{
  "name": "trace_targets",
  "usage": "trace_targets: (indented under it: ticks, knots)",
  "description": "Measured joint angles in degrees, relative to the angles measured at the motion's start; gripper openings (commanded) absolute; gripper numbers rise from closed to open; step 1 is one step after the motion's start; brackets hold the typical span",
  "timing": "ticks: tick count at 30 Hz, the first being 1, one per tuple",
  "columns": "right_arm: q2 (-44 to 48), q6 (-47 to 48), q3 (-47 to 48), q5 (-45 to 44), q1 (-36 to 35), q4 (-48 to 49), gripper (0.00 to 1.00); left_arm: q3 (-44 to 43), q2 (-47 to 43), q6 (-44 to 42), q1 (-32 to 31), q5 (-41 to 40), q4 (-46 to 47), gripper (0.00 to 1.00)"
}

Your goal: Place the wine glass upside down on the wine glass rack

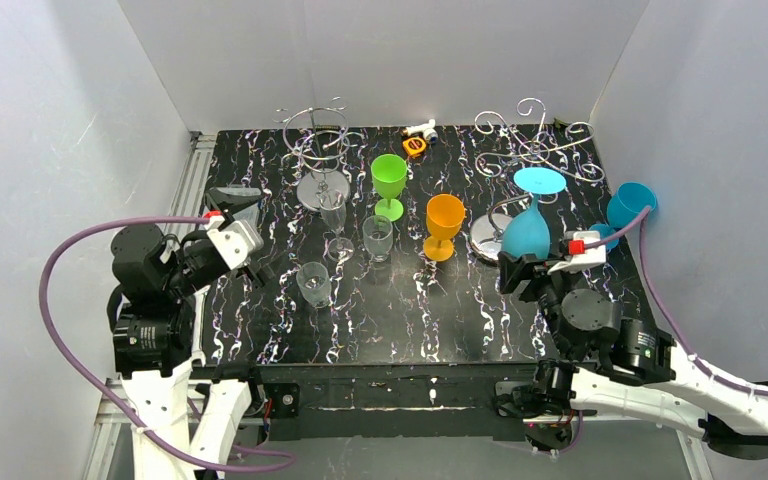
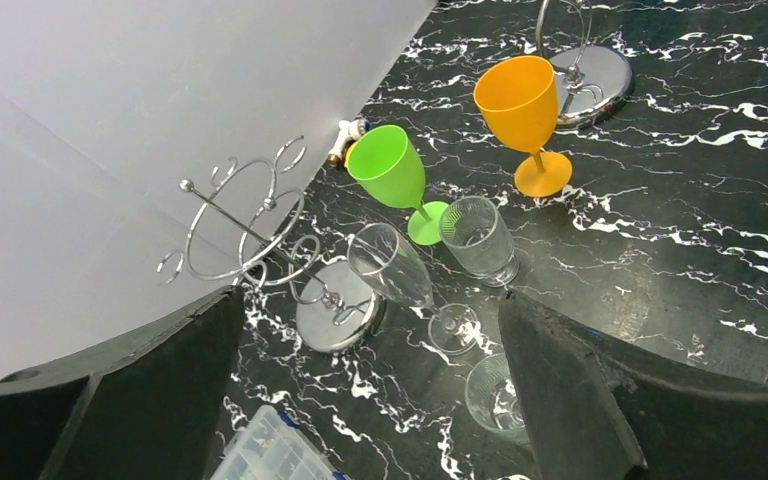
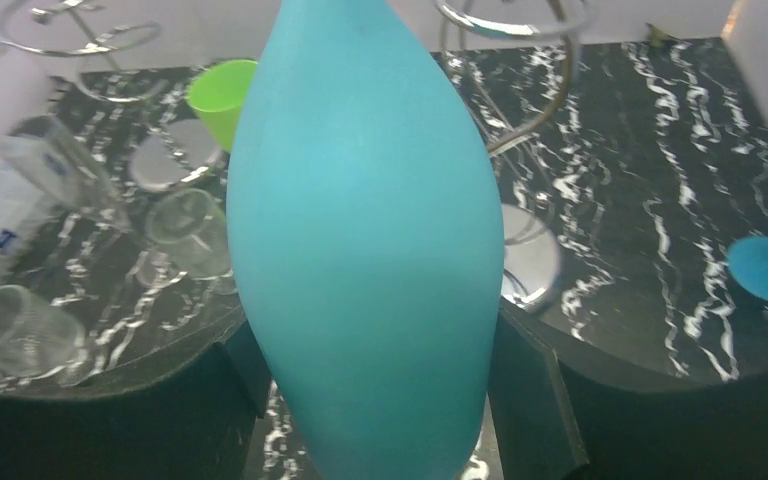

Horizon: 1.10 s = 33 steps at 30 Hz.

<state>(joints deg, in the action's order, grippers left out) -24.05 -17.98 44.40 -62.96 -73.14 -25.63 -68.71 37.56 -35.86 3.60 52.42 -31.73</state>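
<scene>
Right end effector (image 1: 523,268) clamped on bowl of blue wine glass (image 3: 365,230), fingers either side. Glass inverted, foot up, raised off worktop (image 1: 410,320) at right. Foot sits just near side of wire arms of right wine glass rack (image 1: 538,148); I cannot tell if touching. Left end effector (image 1: 252,262) wide, holding nothing, hanging over left near area. Orange glass (image 1: 444,222) and green glass (image 1: 389,178) upright mid-worktop. Second blue glass (image 1: 628,205) at far right edge.
</scene>
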Motion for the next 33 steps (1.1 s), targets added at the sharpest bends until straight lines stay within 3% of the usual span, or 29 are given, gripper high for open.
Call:
trace_targets:
  ticks: [11, 23, 26, 33]
  knots:
    - [-0.28, -2.01, -3.98, -7.63, 0.00, -4.07, 0.53, 4.61, 0.52, 2.71, 0.00, -0.17, 4.22, 0.98]
    - [-9.22, 0.28, -7.91, -10.75, 1.05, 10.45, 0.53, 7.37, 0.90, 3.30, 0.00, -0.57, 7.65, 0.98]
    - [-12.76, 0.39, -7.87, -8.68, 4.87, 14.53, 0.53, 7.37, 0.90, 3.61, 0.00, -0.57, 8.20, 0.98]
    - [-21.57, -1.46, -7.19, 7.41, 26.56, 17.64, 0.52, 7.39, 0.90, 4.17, 0.00, -1.11, 8.66, 0.98]
